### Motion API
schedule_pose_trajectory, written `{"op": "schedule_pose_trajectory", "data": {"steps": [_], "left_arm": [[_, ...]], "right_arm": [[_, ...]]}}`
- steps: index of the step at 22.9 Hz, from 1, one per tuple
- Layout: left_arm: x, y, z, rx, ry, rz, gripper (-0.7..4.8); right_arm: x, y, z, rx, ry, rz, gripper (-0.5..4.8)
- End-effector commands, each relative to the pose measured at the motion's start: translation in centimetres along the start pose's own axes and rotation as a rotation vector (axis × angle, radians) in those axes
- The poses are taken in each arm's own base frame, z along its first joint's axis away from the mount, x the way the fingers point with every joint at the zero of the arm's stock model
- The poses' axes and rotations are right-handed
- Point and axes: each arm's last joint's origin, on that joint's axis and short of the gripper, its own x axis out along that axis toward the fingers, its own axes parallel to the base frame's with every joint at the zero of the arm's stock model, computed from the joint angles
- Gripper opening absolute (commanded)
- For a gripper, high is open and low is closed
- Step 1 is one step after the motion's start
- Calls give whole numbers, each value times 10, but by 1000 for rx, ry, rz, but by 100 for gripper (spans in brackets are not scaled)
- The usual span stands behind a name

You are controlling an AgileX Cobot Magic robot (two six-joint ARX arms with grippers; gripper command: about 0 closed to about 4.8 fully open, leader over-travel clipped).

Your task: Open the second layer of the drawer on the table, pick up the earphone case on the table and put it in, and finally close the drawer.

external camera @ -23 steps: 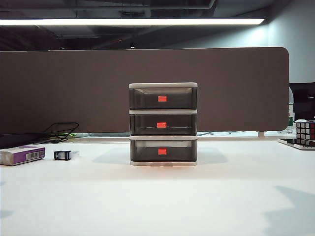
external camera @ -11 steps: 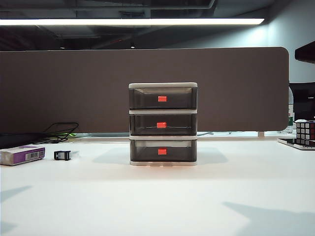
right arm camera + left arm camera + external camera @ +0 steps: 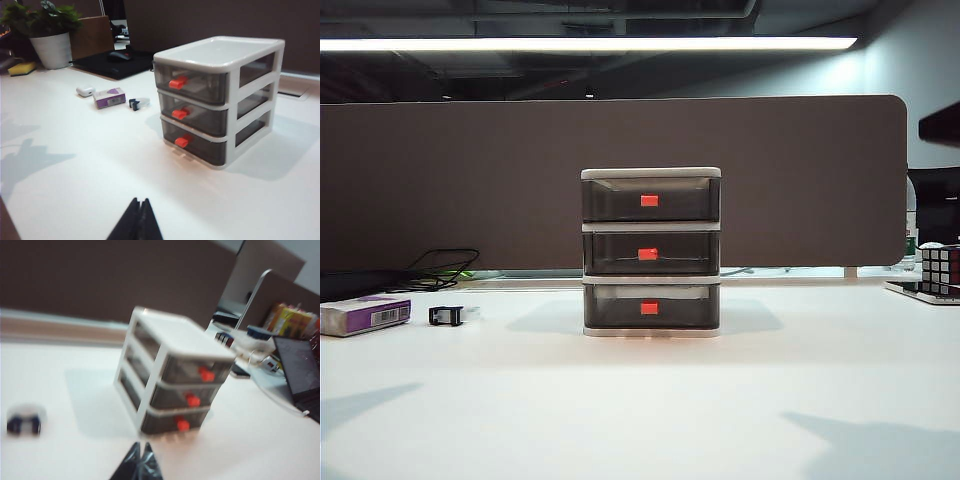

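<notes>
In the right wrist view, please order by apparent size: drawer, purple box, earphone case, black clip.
1. drawer, largest by far.
2. purple box.
3. earphone case and black clip look about alike; they lie far off, so I do not rank them.

My drawer (image 3: 651, 252) stands upright at the middle of the white table (image 3: 650, 410), toward twelve o'clock from me: a white frame with three smoky grey trays, each with a red-orange tab. The second layer (image 3: 651, 253) sits pushed in flush, like the trays above and below it. The earphone case (image 3: 85, 91), small, whitish and rounded, lies on the table well apart from it, out toward ten o'clock.
</notes>
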Motion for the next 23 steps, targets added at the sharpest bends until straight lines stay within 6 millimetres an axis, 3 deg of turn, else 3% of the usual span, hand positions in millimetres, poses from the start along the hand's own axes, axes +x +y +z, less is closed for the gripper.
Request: {"op": "schedule_pose_trajectory", "data": {"steps": [1,5,12,18,23], "left_arm": [[-1,-7,21,90,-64,-18,-3],[6,-8,39,166,-50,8,-3],[37,10,38,146,-6,-44,2],[67,29,25,20,43,-80,198],[86,37,8,-179,81,-108,218]], "right_arm": [[0,0,0,34,-5,-21,-5],[0,0,7,56,-66,-52,-5],[-7,2,37,17,-158,-116,-5],[-2,0,57,29,-118,-134,-5],[22,-10,77,-7,-33,-141,-5]]}}
